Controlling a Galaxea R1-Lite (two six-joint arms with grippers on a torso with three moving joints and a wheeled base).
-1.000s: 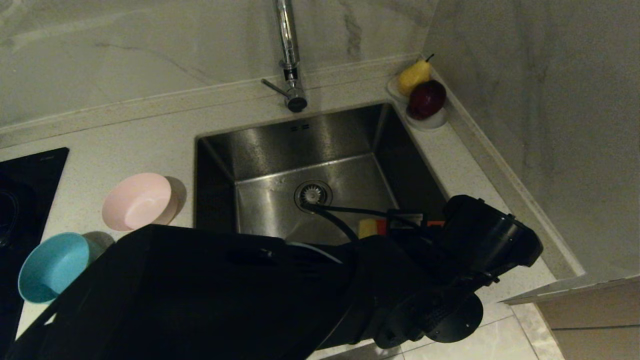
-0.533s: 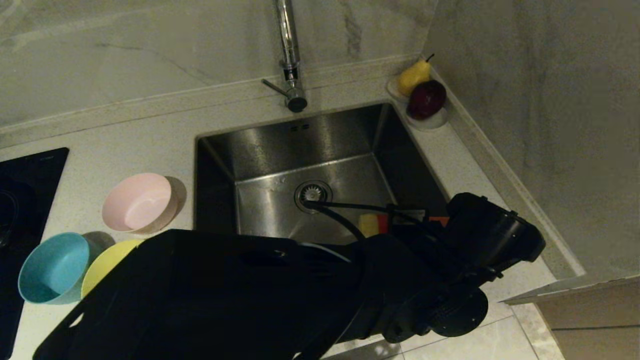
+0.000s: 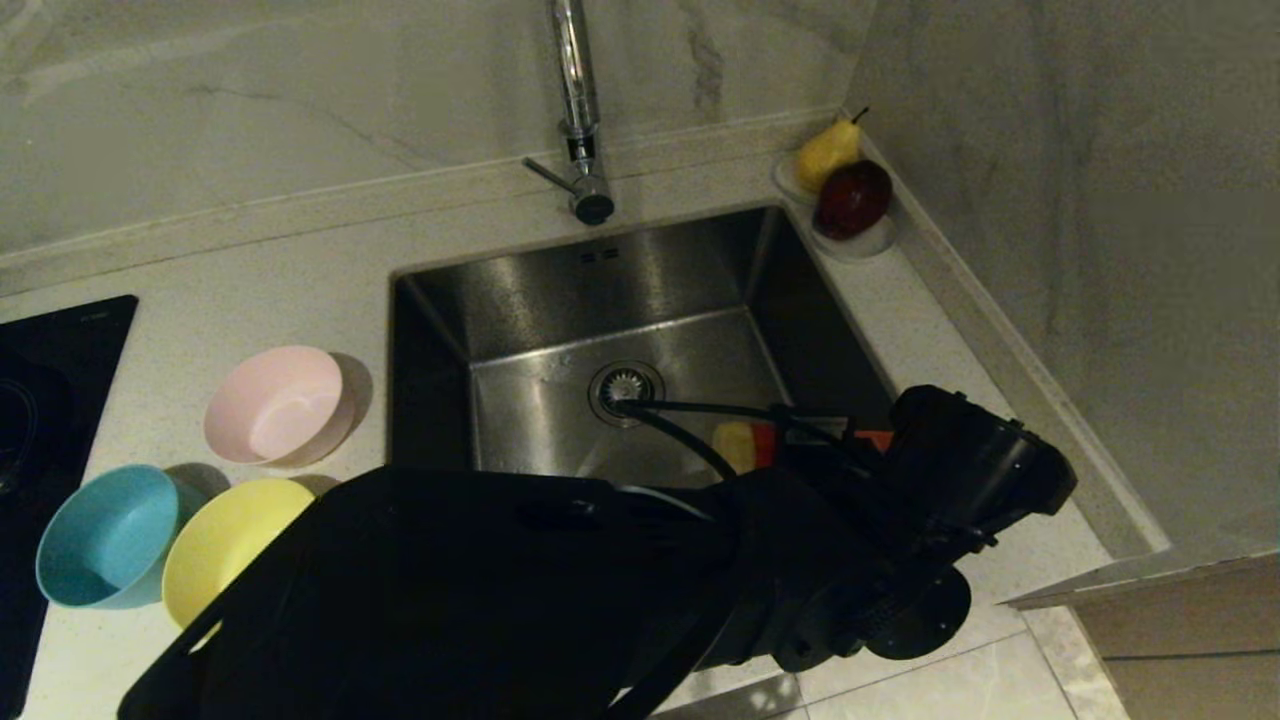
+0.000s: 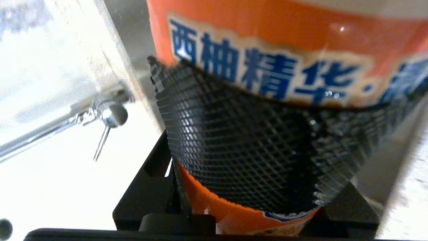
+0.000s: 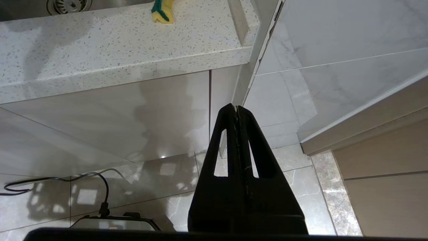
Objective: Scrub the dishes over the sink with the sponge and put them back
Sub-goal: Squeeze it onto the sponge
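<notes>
Stainless steel dominated what we saw: the sink (image 3: 620, 340) sat sunk in the speckled countertop (image 3: 280, 270), its tall chrome tap (image 3: 578, 100) at the back edge. Our left arm reached across the near rim, and our left gripper (image 4: 240, 140) was clamped around an orange detergent bottle (image 4: 267, 43), its ribbed pad bent against the label; we judged soap was meant for the sponge. On the counter left of the basin stood the pink bowl (image 3: 278, 404), the blue bowl (image 3: 105, 535) and the yellow bowl (image 3: 232, 545), apparently awaiting scrubbing. Our right gripper (image 5: 236, 110) hung parked below the counter, fingers pressed together and empty. Smallest, the sponge (image 5: 163, 11) lay on the countertop near the sink.
</notes>
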